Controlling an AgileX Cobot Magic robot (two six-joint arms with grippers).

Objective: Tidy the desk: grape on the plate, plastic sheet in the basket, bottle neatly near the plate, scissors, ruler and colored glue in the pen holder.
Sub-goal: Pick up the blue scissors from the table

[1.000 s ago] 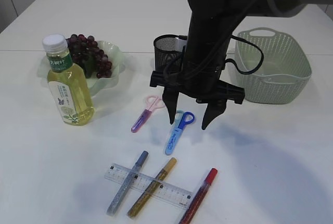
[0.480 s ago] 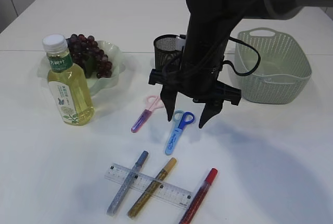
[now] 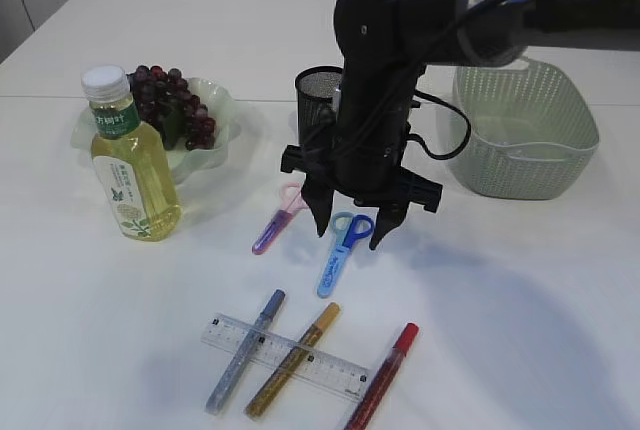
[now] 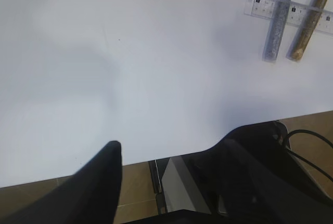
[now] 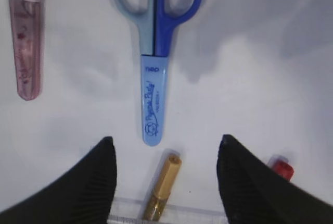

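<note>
Front edge of the surface: a clear ruler (image 3: 285, 355) lies flat with a silver glue pen (image 3: 244, 351) and a gold glue pen (image 3: 292, 359) lying across it; a red glue pen (image 3: 382, 375) touches its right end.
Middle of the surface: blue scissors (image 3: 340, 251) in a light blue sheath lie flat, handles pointing away; pink scissors (image 3: 277, 219) in a purple sheath lie just to their left.
Right gripper (image 3: 347, 232): points down over the blue scissors' handles, fingers spread apart on either side, holding nothing.
Left gripper (image 4: 171, 156): seen only in its wrist view, at the near edge of the surface, fingers apart and empty.
Left side: bottle (image 3: 128, 160) of yellow drink stands upright, just in front of the plate (image 3: 222, 115).
Plate: pale green, holding the grape (image 3: 172, 103) bunch.
Behind the gripper: black mesh pen holder (image 3: 317, 96), upright, partly hidden by the arm.
Far right: green basket (image 3: 524, 130); contents cannot be told.
</note>
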